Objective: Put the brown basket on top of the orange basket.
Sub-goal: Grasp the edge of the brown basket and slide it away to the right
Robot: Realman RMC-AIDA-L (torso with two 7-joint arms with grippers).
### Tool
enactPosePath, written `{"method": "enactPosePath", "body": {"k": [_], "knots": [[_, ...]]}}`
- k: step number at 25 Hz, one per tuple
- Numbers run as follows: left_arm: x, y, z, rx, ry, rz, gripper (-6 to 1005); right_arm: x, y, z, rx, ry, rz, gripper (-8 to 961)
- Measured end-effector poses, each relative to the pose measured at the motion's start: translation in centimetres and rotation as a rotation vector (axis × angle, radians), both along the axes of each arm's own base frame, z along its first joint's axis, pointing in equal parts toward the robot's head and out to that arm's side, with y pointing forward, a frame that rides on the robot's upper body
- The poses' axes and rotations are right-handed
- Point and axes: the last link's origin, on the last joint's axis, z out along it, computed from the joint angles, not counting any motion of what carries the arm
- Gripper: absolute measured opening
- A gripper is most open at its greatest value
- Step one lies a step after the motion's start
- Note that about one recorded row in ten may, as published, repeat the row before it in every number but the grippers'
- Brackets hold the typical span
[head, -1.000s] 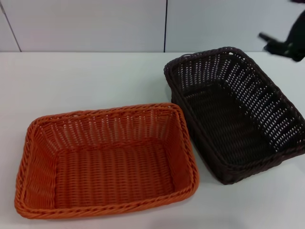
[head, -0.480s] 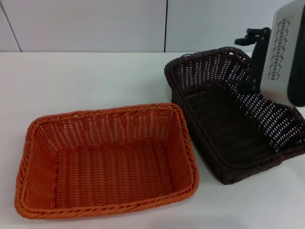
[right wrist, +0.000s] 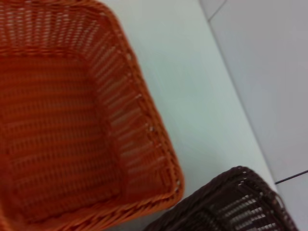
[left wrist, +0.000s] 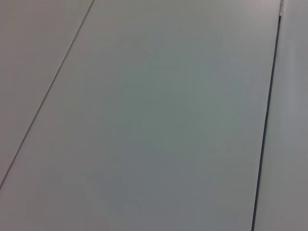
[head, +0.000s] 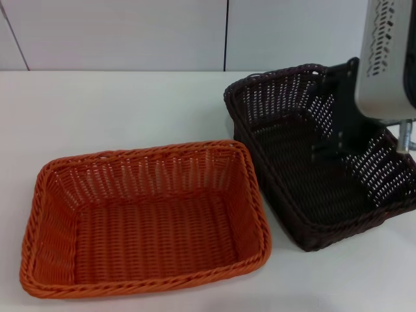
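The right pincer [head: 338, 123] hangs over the brown basket [head: 305, 162], its dark fingers still above the far part of the tray, with the pale grey arm housing rising above it at the right edge of the head view. Those fingers are spread, though they merge with the dark weave behind them, and no hold on the rim or wall is visible. The brown basket sits directly beneath the pincer on the white desk [head: 117, 110], turned at an angle. The orange basket [head: 146, 218] lies on the desk away from the pincer, toward the robot's left and nearer its body; its near corner comes close to the brown basket's side, though whether the two touch cannot be told. The right wrist view shows the orange basket's rim and a corner of the brown one just beside it. The left pincer is out of sight; its wrist camera shows only plain grey panels.
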Motion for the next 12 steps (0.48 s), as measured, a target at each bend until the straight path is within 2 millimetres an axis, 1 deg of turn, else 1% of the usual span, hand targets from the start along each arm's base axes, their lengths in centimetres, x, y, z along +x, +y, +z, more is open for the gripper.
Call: {"method": "enactPosePath", "body": {"k": [2, 6, 7, 8, 10, 11, 12], "knots": [[0.0, 0.0, -0.2, 0.0, 0.011, 0.007, 546, 0.2, -0.8, 0.2, -0.055, -0.025, -0.03, 790], [-0.3, -0.1, -0.6, -0.009, 0.006, 0.02, 546, 0.9, -1.3, 0.2, -0.094, -0.054, -0.052, 790], [-0.4, -0.1, -0.6, -0.009, 0.005, 0.021, 545, 1.6, -1.4, 0.2, -0.107, -0.077, -0.063, 790], [-0.4, -0.1, -0.6, -0.009, 0.005, 0.021, 545, 1.6, -1.4, 0.2, -0.107, -0.077, -0.063, 790], [-0.4, -0.3, -0.7, -0.006, 0.007, 0.019, 545, 2.6, -1.9, -0.2, -0.134, -0.117, -0.075, 791], [-0.4, -0.3, -0.7, -0.006, 0.007, 0.019, 545, 2.6, -1.9, -0.2, -0.134, -0.117, -0.075, 791], [-0.4, -0.3, -0.6, -0.006, 0.008, 0.018, 545, 3.2, -2.3, -0.5, -0.142, -0.146, -0.08, 791]]}}
